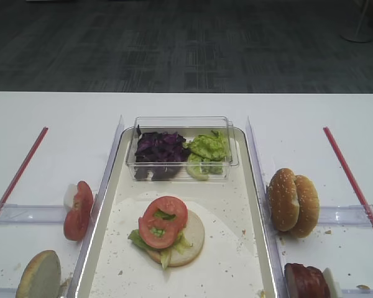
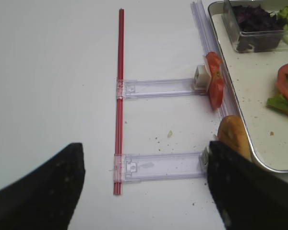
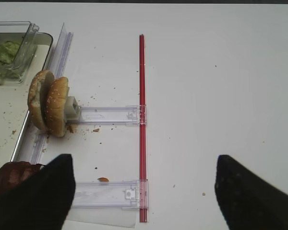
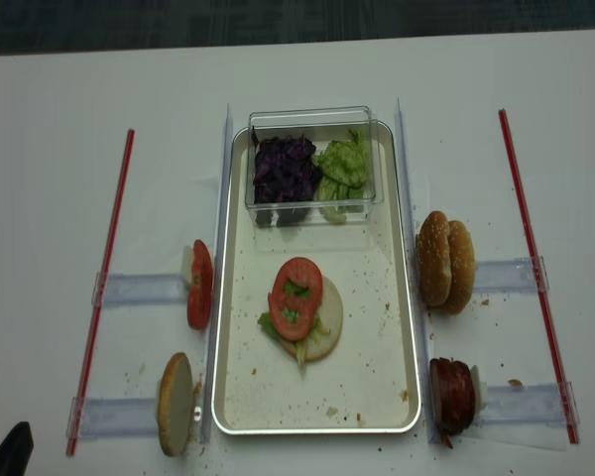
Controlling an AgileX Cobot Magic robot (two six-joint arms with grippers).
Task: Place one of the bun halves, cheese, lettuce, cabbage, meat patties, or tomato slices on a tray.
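Note:
The cream tray (image 1: 236, 211) holds a bun half (image 1: 193, 239) topped with lettuce (image 1: 137, 239) and two tomato slices (image 1: 163, 220). Cabbage (image 1: 160, 149) and more lettuce (image 1: 208, 147) fill a clear box. Right of the tray, two bun halves (image 1: 292, 202) stand on edge, with meat patties (image 1: 306, 280) nearer. To its left are tomato slices (image 1: 78, 211) and another bun half (image 1: 39, 275). My left gripper (image 2: 144, 191) hangs open and empty over the table, its right finger (image 2: 249, 191) beside that bun half (image 2: 233, 136). My right gripper (image 3: 144, 191) is open and empty. Cheese is out of view.
Red rods (image 4: 104, 278) (image 4: 535, 268) lie along both sides of the table, joined to clear plastic rails (image 4: 139, 290) (image 4: 516, 273) that carry the standing food. The clear box (image 4: 312, 119) sits at the tray's far end. Crumbs dot the tray and table.

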